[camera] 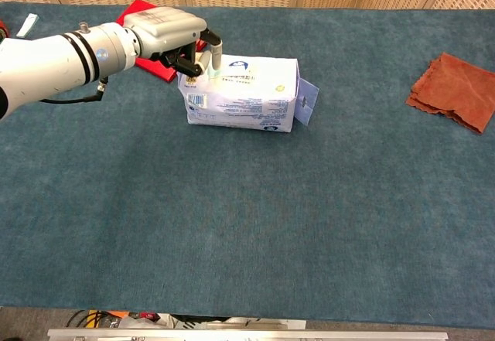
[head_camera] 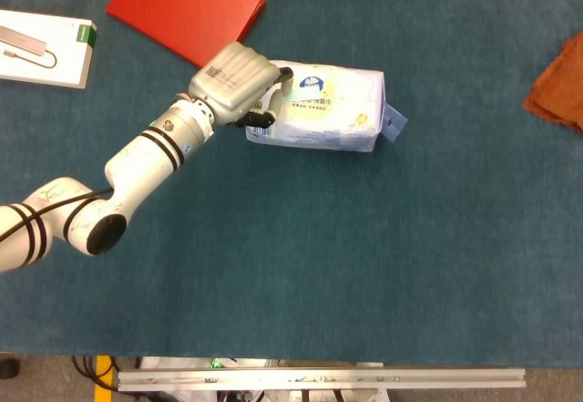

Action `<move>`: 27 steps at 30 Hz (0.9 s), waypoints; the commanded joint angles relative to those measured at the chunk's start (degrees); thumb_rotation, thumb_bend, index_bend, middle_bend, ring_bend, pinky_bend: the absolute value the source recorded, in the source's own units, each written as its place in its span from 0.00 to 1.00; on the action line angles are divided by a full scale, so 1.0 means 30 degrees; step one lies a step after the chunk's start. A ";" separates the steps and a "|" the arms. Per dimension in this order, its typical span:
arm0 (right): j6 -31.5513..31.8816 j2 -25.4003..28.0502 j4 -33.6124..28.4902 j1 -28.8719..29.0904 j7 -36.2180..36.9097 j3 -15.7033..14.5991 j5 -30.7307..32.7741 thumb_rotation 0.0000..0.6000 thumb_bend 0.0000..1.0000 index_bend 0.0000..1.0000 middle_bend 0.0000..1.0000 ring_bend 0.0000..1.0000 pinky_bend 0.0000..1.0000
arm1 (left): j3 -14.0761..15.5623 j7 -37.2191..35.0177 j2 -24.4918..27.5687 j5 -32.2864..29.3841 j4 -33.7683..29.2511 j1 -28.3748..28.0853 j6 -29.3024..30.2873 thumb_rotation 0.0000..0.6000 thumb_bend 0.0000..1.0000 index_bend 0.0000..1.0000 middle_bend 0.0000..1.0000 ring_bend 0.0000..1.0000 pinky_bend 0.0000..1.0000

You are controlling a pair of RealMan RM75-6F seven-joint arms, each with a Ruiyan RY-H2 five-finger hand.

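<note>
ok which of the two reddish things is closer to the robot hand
The red folder, flat just behind the left robot hand. The rust-orange cloth lies far off at the table's right edge.

1. Left hand (head_camera: pixel 239 81): fingertips tucked under its own back in the head view; contact with the tissue pack (head_camera: pixel 323 108) impossible to judge.
2. Pack's near end covered by that hand; small print unreadable.
3. Red folder (head_camera: pixel 187 8) behind the hand: cropped by the top edge, mostly masked in the chest view.
4. White box (head_camera: pixel 44 48), far left of the hand: cut off.
5. Orange cloth (head_camera: pixel 559 85), far right: cut off.
6. Right hand: outside both views.
</note>
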 commanded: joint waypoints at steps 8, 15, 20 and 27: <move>-0.0085 -0.0023 -0.0086 0.0049 -0.0106 -0.0008 -0.0003 1.00 0.30 0.16 0.27 0.24 0.26 | 0.0155 -0.0244 0.0130 0.0382 -0.0047 0.0486 -0.0068 0.59 0.70 0.39 1.00 1.00 0.98; -0.0030 0.0002 -0.0138 0.0042 -0.0154 0.0003 -0.0035 1.00 0.30 0.16 0.27 0.24 0.26 | 0.0132 -0.0187 0.0099 0.0499 -0.0046 0.0640 -0.0153 0.61 0.70 0.39 1.00 1.00 0.98; 0.0044 0.0027 -0.0170 -0.0008 -0.0127 -0.0011 -0.0053 1.00 0.30 0.16 0.27 0.25 0.26 | 0.0062 -0.0108 0.0152 0.0495 -0.0162 0.0700 -0.0218 0.64 0.70 0.39 1.00 1.00 0.98; 0.0163 0.0057 -0.0176 -0.0084 -0.0075 -0.0037 -0.0109 1.00 0.30 0.16 0.27 0.25 0.26 | 0.0039 0.0157 0.0120 0.0320 -0.0134 0.0768 -0.0305 0.66 0.70 0.39 1.00 1.00 0.97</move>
